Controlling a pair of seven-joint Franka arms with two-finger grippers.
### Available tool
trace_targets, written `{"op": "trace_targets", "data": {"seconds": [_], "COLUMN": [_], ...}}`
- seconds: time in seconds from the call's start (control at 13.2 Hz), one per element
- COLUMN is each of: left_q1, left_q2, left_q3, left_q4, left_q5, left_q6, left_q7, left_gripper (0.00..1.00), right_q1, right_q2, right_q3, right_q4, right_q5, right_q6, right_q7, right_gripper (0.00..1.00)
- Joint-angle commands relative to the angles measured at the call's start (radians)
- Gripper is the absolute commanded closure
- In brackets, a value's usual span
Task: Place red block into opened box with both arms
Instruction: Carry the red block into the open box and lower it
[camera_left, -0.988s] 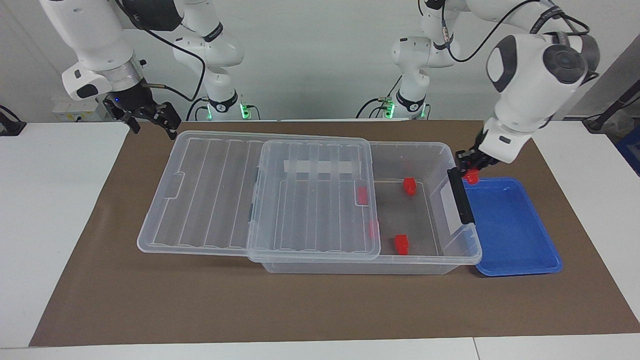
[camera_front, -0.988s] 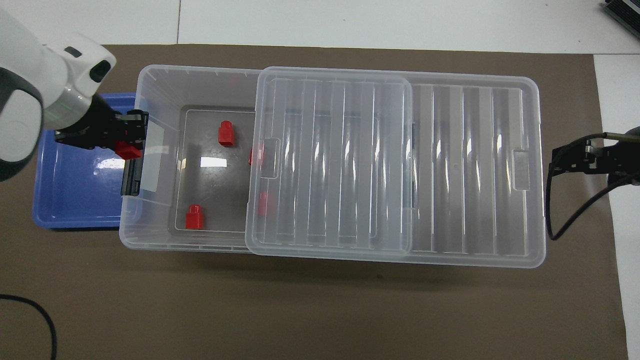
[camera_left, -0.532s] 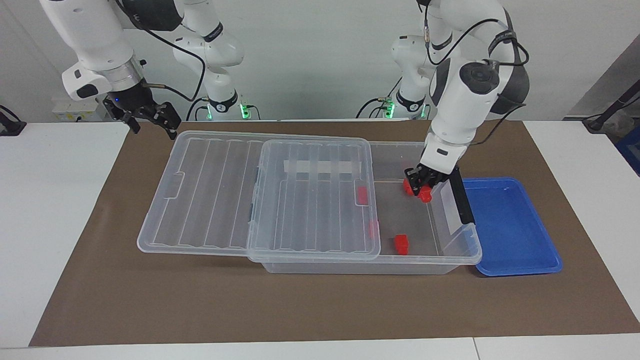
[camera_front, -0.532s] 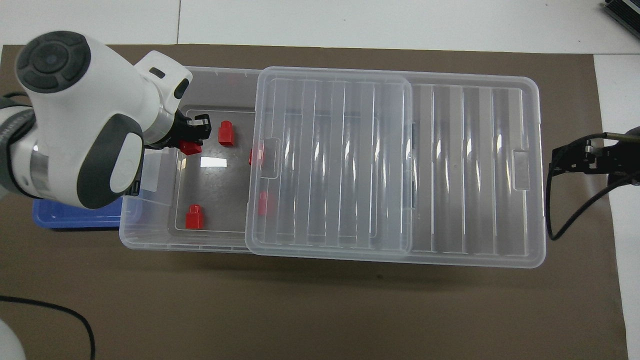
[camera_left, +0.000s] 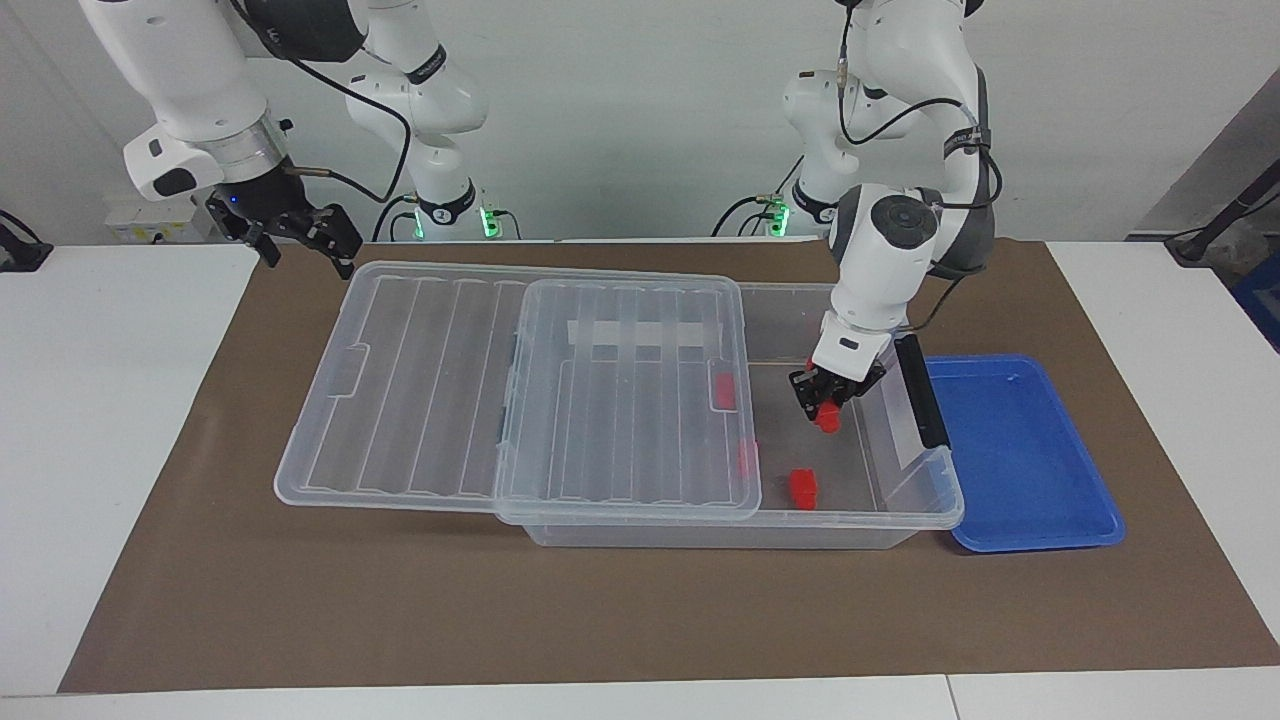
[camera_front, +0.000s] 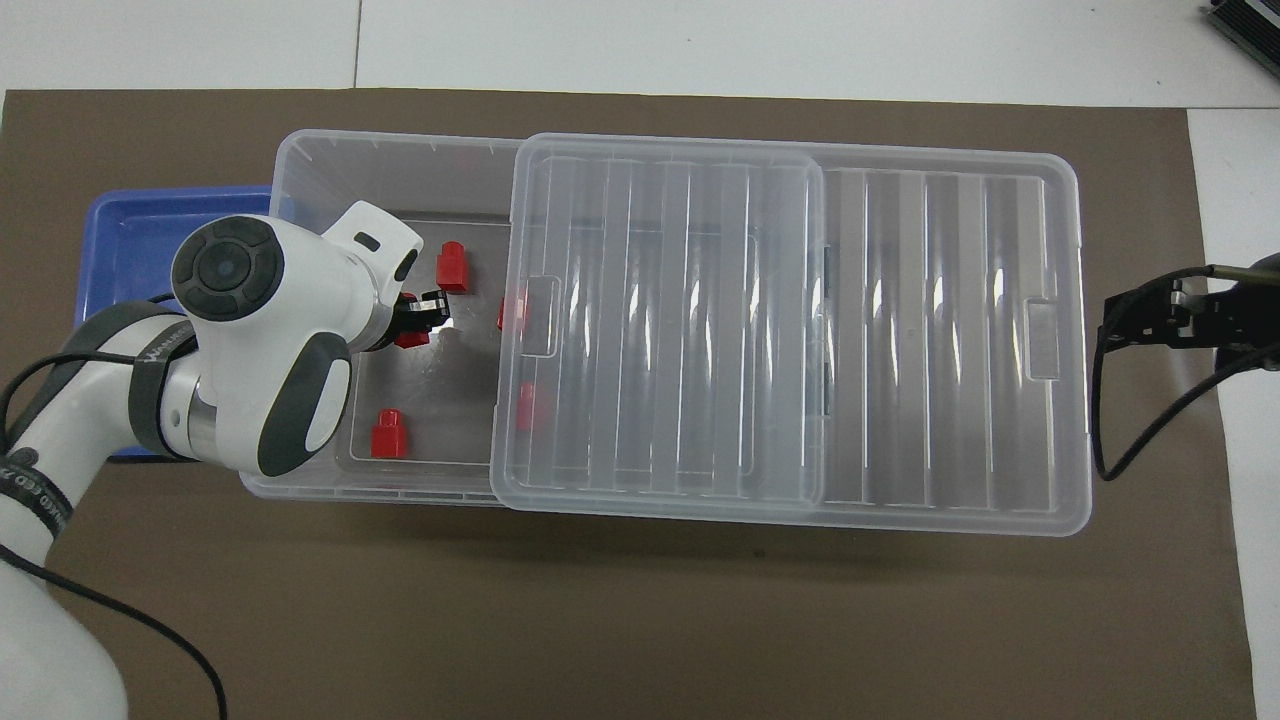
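While the right pincer (camera_left: 300, 232) waits open above the brown mat near the table corner at the right arm's end, just off the lid's edge, the left pincer (camera_left: 826, 400) has carried the small bright-red plastic block with a stepped top (camera_left: 828, 419) from over the shallow blue plastic tray (camera_left: 1040, 480) across the latch wall, and now hangs inside the uncovered end of the large clear plastic storage box (camera_left: 915, 515). Its fingers are clamped together on the block, which is still off the box floor as far as the facing view shows. Judgement: transfer nearly done; what remains is lowering and release. Tray now looks bare. Two loose red blocks (camera_front: 452, 268) (camera_front: 388, 435) already lie on the smooth box floor, one toward the box's edge farthest from the robots, one toward its nearest edge; two more show dimly under the ribbed clear lid (camera_left: 620, 400), which is slid toward the right arm's end. Black latch (camera_left: 920, 390) stands upright on the box's end wall. Box walls are glossy and thin, rim rounded.
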Motion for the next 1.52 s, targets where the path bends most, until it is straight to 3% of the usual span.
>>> {"op": "trace_targets", "data": {"seconds": [0.0, 0.46, 1.14, 1.22, 1.29, 1.37, 1.44], "left_q1": [-0.017, -0.046, -0.042, -0.039, -0.036, -0.034, -0.034], "left_q2": [-0.041, 0.044, 0.065, 0.065, 0.065, 0.065, 0.067], "left_q3": [0.015, 0.017, 0.017, 0.017, 0.017, 0.017, 0.02], "left_q4": [-0.089, -0.095, -0.108, -0.106, -0.105, -0.1, -0.092], "left_q5": [0.02, 0.022, 0.052, 0.052, 0.052, 0.051, 0.051], "left_q6": [0.053, 0.161, 0.185, 0.185, 0.183, 0.18, 0.174], "left_q7": [-0.015, -0.061, -0.061, -0.061, -0.06, -0.06, -0.061], "left_gripper": [1.0, 1.0, 1.0, 0.86, 0.61, 0.44, 0.44], "right_q1": [-0.012, -0.012, -0.012, -0.012, -0.012, -0.013, -0.016], "right_q2": [-0.001, 0.001, -0.007, -0.007, -0.007, -0.007, -0.007], "right_q3": [0.004, 0.004, 0.004, 0.004, 0.003, 0.003, 0.003], "right_q4": [0.003, 0.003, 0.0, 0.0, 0.0, -0.002, -0.012], "right_q5": [0.016, 0.016, 0.016, 0.016, 0.016, 0.016, 0.018], "right_q6": [-0.013, -0.013, -0.053, -0.048, -0.042, -0.034, -0.007], "right_q7": [-0.024, -0.024, -0.025, -0.025, -0.016, -0.024, -0.025], "right_gripper": [0.0, 0.0, 0.0, 0.0, 0.0, 0.03, 0.12]}}
